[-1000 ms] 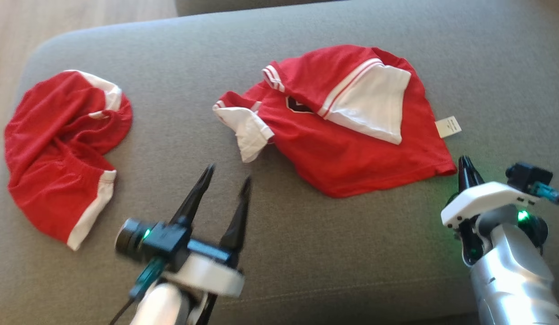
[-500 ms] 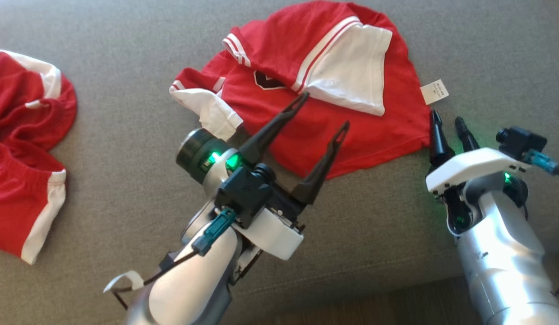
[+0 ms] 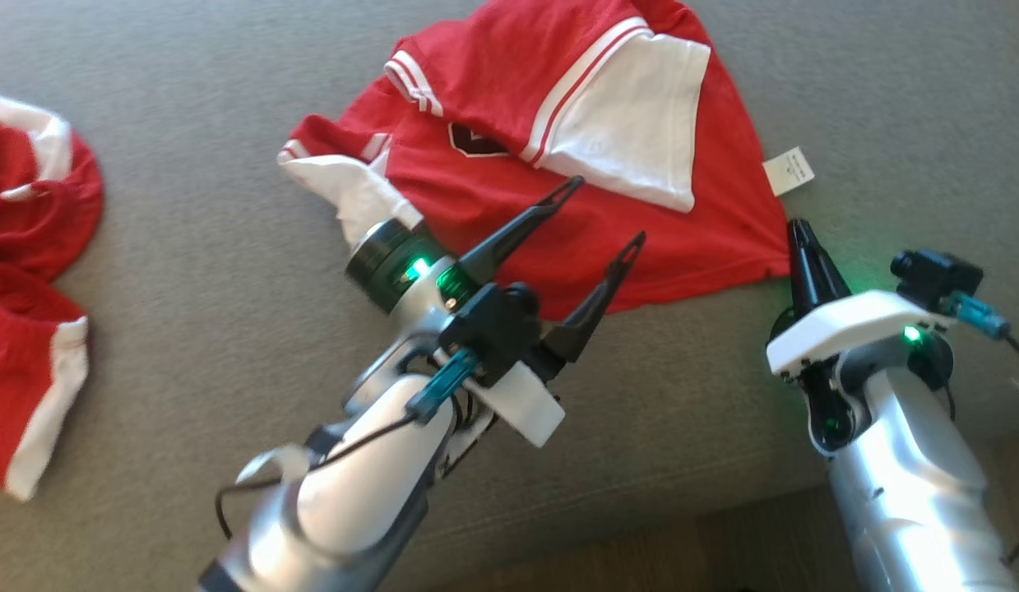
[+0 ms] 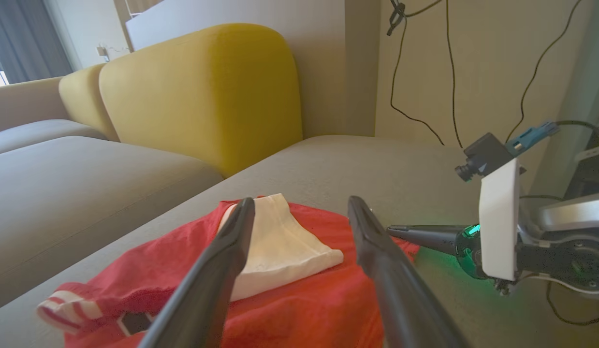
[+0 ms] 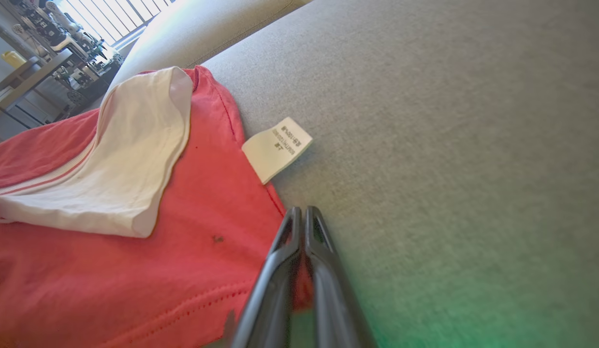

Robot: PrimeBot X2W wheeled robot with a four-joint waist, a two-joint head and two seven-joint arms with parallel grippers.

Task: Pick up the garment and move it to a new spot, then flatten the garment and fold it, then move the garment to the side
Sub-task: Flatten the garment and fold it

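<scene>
Grey sofa seat (image 3: 188,205) under everything, fine-weave fabric; strip of wood floor (image 3: 641,559) past its near edge. From my left wrist: yellow backrest (image 4: 202,96) behind the seat, beige seats off to one side, pale wall w/ dark cables (image 4: 449,72) hanging down. From my right wrist: bright window and a cluttered desk far off, blurry

Garment (image 3: 698,230) — red w/ white panels and striped trim — lies crumpled on the seat in front of me, white care label (image 3: 789,171) sticking out at its right edge. A second red garment (image 3: 32,247) sits well apart at the far left

My left fingers (image 3: 521,226) are spread wide over the garment's near part, holding nothing; can't tell if the tips touch the cloth. My right fingers (image 3: 809,263) are pressed together at the garment's near-right corner, close to the label — a bit of red hem is pinched between them
</scene>
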